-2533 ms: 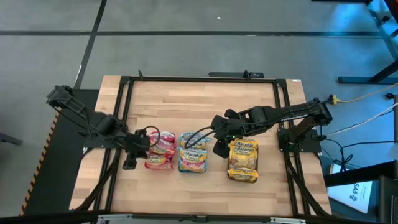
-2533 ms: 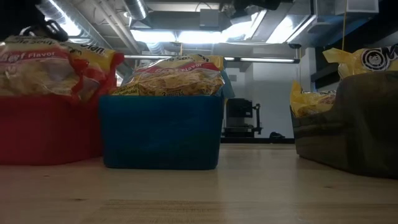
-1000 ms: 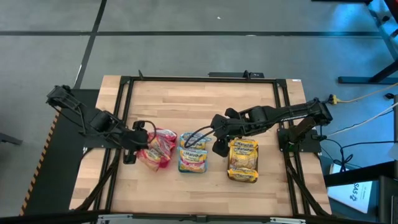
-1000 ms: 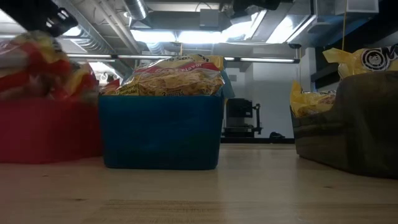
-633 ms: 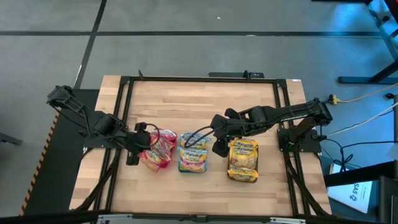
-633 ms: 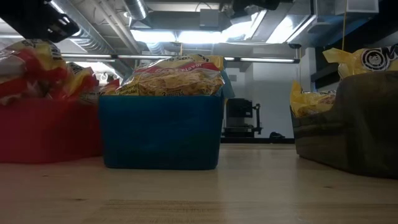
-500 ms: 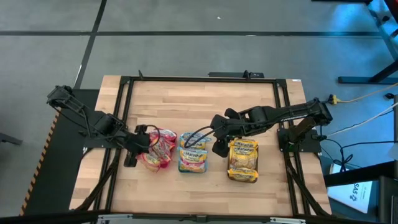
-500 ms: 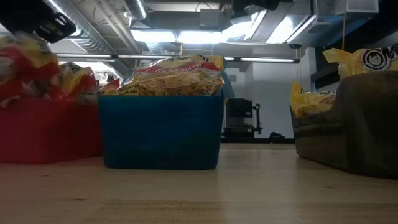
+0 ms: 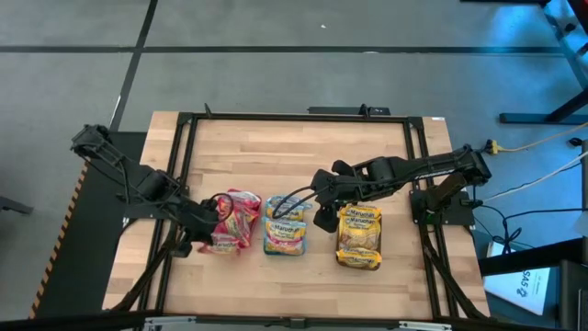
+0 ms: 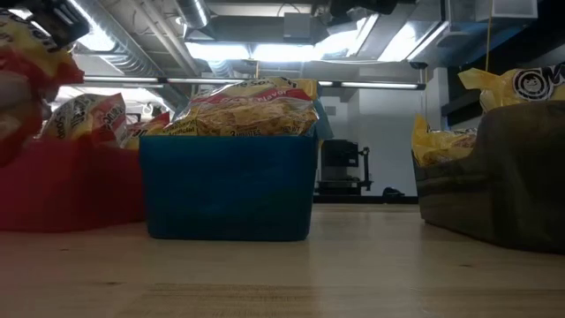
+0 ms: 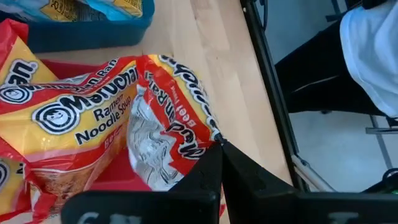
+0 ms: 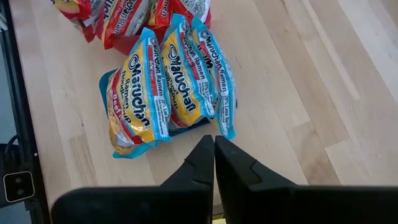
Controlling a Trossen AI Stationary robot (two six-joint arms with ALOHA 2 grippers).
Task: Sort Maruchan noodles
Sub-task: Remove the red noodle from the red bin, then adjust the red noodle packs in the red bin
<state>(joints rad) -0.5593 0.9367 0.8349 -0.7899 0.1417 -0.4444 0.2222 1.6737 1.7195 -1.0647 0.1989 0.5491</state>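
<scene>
Left wrist view: left tool closed, seemingly pinching a red noodle packet.

A pale wooden table with a black metal frame is standing on a grey floor that dark seam lines are crossing. A black mat with an orange striped edge is lying off the table's left side. Cables are trailing across the floor on the right. Level across the table, long ceiling lights are glowing among pipes, and a white wall is showing behind.
</scene>
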